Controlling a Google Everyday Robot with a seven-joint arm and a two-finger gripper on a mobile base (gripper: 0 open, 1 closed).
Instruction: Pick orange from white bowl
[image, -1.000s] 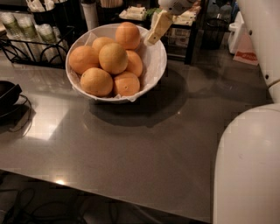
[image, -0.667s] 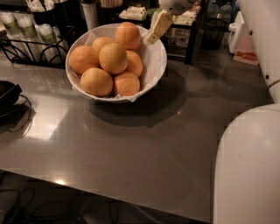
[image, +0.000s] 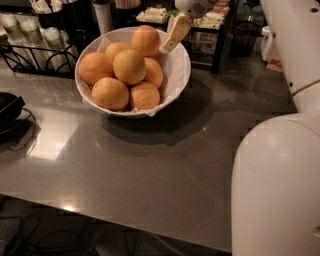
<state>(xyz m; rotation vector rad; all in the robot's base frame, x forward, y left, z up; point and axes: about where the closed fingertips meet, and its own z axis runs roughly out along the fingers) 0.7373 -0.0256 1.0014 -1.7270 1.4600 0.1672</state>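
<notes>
Barely any change: my claw (image: 170, 42) still hangs at the bowl's (image: 176, 75) far rim beside the top orange (image: 146, 40), near the bench's (image: 150, 170) far edge, its spread I can't tell, nothing grasped yet.

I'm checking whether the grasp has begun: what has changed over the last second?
Hardly anything. The pincer, above the white bowl's back right rim, may have edged slightly towards the topmost orange, but nothing has been lifted or let go. The bowl, the other oranges and the grey table stayed put.
</notes>
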